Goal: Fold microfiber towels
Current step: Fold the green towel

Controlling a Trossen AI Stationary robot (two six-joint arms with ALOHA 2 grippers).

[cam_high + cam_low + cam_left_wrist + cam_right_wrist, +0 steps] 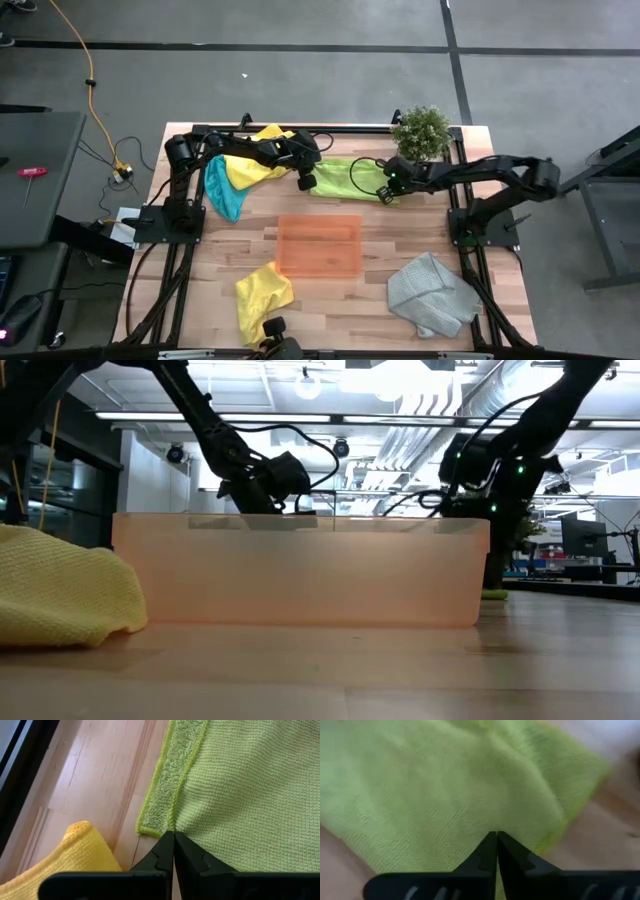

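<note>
Lime waffle-weave towel (pixel 345 177) lies flat, pinched at opposite edges by left gripper (pixel 173 836) and right gripper (pixel 497 836).

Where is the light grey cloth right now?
In the high view, the crumpled light grey microfiber towel lies at the table's near right corner, right of the translucent orange tray.

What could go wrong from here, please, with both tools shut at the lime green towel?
1. The left tool sits right at the hem of the lime green towel, so a thin pinch may slip.
2. The right tool works close to the potted plant; a wide lift could brush it.
3. A yellow towel lies beside the left tool and might get dragged along.
</note>
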